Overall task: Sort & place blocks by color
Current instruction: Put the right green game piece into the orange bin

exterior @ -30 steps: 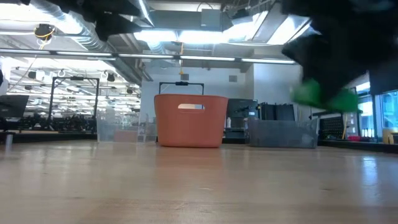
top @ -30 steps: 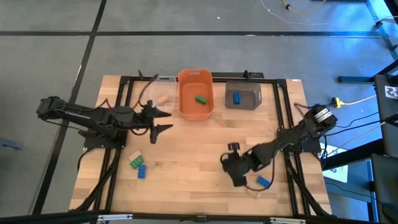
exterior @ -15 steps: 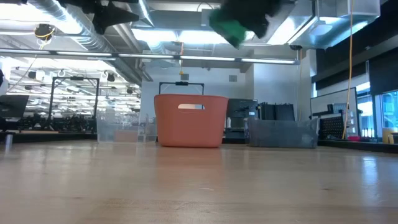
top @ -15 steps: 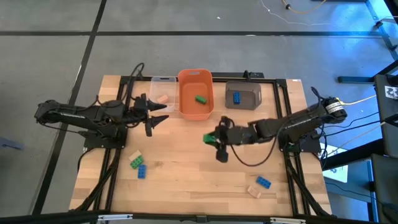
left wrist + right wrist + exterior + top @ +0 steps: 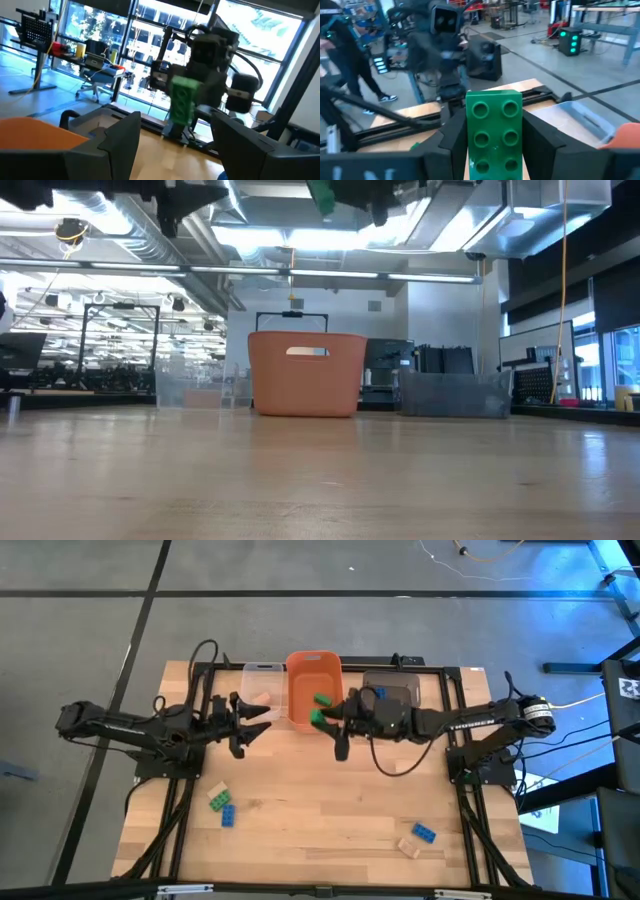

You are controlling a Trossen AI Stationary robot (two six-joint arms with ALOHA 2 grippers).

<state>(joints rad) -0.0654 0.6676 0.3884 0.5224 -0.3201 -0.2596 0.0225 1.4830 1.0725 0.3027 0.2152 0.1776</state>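
My right gripper [image 5: 323,720] is shut on a green studded block [image 5: 316,718] and hovers at the near rim of the orange bin [image 5: 300,668]. That bin holds another green block [image 5: 323,698]. The held block shows high in the low view [image 5: 322,192] and between my fingers in the right wrist view [image 5: 494,120]. My left gripper [image 5: 260,722] is open and empty, just near of the clear bin [image 5: 262,670], where a tan block [image 5: 262,697] lies. The grey bin [image 5: 400,683] holds a blue block [image 5: 379,695]. My right gripper pinches the green block by its two long sides [image 5: 470,135] between both fingers, the studded face turned toward the wrist camera. The fingers come roughly level from the table's right. The block is lifted clear, well above the table.
A green block [image 5: 217,797] and a blue block [image 5: 228,814] lie on the table near left. A blue block [image 5: 424,832] and a tan one [image 5: 408,847] lie near right. The three bins stand in a row at the far edge. Bare wood lies mid-table.
My right gripper, carrying the green block, has risen from the near right part of the table and swung toward the far edge and left, ending at the orange bin. My left gripper has shifted slightly toward the far edge, near the clear bin.
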